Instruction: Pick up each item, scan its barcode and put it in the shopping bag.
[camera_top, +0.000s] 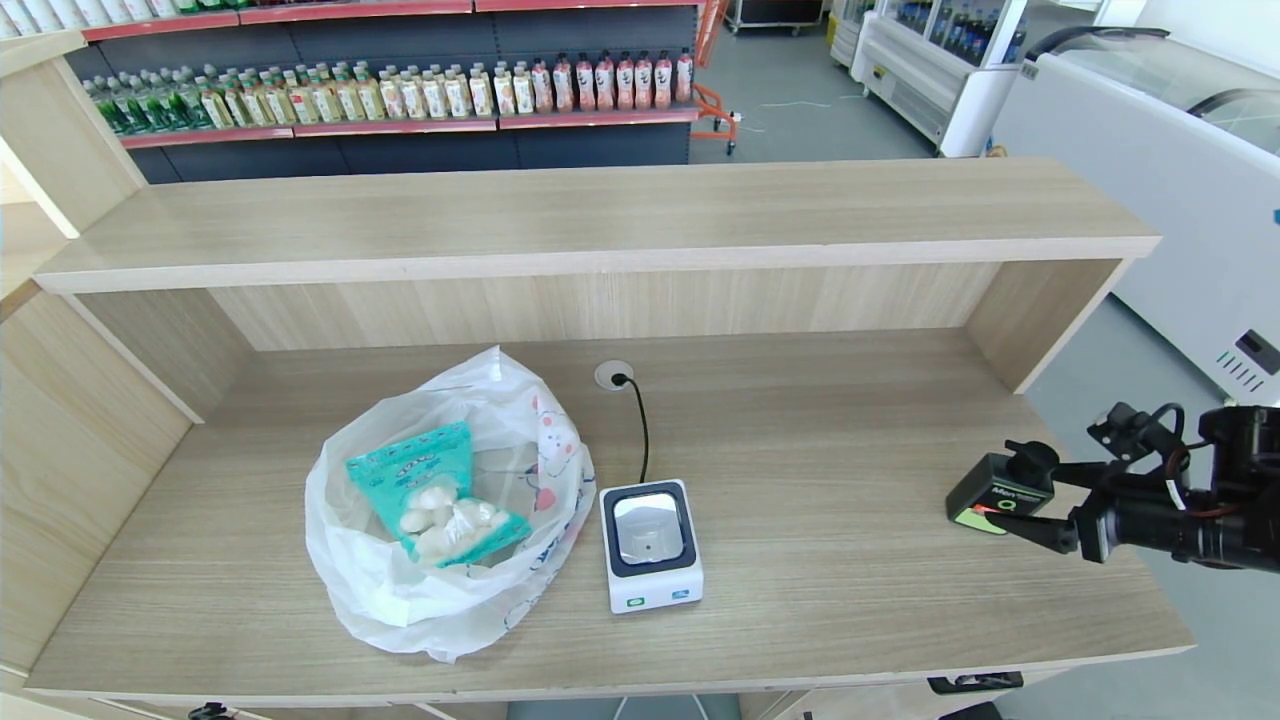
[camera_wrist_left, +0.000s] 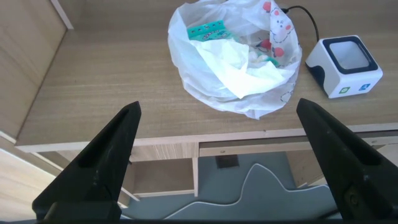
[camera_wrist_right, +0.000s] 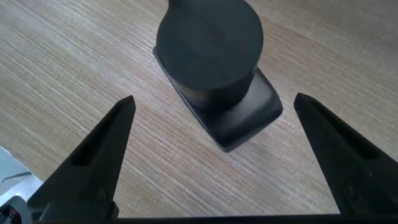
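Note:
A small black box (camera_top: 985, 495) with a green and orange label and a round black top (camera_wrist_right: 210, 43) lies near the counter's right end. My right gripper (camera_top: 1035, 500) is open, with one finger on each side just short of the box (camera_wrist_right: 242, 115), not touching it. The white shopping bag (camera_top: 440, 600) sits open at the counter's left and holds a teal snack pack (camera_top: 430, 480). The white barcode scanner (camera_top: 650, 545) stands just right of the bag. My left gripper (camera_wrist_left: 219, 107) is open and holds nothing, out in front of the counter edge, facing the bag (camera_wrist_left: 230, 74), teal pack (camera_wrist_left: 208, 30) and scanner (camera_wrist_left: 345, 65).
A black cable (camera_top: 640, 420) runs from the scanner to a hole in the wooden counter (camera_top: 850, 450). A raised ledge (camera_top: 600, 215) walls off the counter's back. Open drawer slots (camera_wrist_left: 165, 174) sit under the front edge.

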